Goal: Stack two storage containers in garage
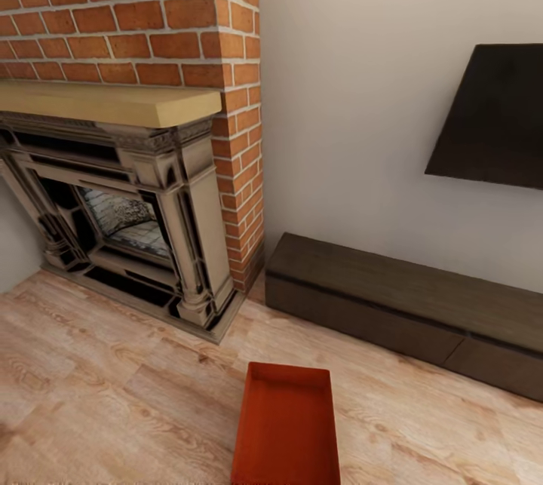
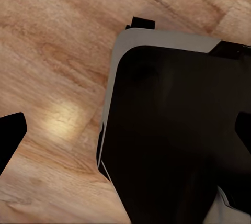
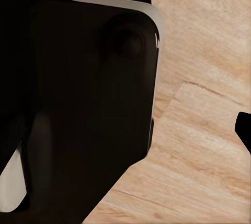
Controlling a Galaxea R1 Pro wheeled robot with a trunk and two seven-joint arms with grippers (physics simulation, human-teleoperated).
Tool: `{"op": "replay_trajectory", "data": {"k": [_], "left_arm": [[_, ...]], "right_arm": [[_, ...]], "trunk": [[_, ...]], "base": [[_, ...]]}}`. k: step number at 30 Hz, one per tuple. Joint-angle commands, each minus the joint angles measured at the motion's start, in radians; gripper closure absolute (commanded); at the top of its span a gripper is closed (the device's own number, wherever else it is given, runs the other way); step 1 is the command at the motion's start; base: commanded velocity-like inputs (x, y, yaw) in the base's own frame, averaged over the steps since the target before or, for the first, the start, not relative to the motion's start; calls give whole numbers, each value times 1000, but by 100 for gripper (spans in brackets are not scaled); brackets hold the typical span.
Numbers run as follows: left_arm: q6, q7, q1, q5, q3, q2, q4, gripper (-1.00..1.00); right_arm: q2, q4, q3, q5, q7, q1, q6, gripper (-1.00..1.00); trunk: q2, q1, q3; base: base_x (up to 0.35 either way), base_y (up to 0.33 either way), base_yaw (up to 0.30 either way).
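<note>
A red-orange rectangular storage container (image 1: pixel 286 428) with thin low walls and a flat bottom lies on the light wood plank floor (image 1: pixel 113 402) of the living room, at the head view's lower edge, apart from the ornate grey fireplace surround (image 1: pixel 143 228) in its rough red brick wall (image 1: pixel 128 10). A pale wooden mantel (image 1: pixel 105 102) tops the fireplace. A low dark wood cabinet (image 1: pixel 407 308) runs along the smooth white wall beneath a flat black panel (image 1: pixel 494 119). Bare planks separate container and cabinet. Both wrist views show a glossy black, grey-edged body over planks; dark fingertips (image 2: pixel 10 135) of the left tool sit at opposite frame edges, seemingly apart, while the right tool's state I cannot tell.
</note>
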Motion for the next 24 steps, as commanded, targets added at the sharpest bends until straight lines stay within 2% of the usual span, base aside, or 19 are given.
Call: {"op": "replay_trajectory", "data": {"k": [1,24], "left_arm": [[-2,1,-1,5,4,0,1,-100],[-2,1,-1,5,4,0,1,-100]], "right_arm": [[0,2,8,-3,2,-1,-5,-100],[4,3,2,-11,-12,-1,-2,-100]], "trunk": [[-1,0,-3],[-1,0,-34]], "base": [[0,0,99],[0,0,16]]}}
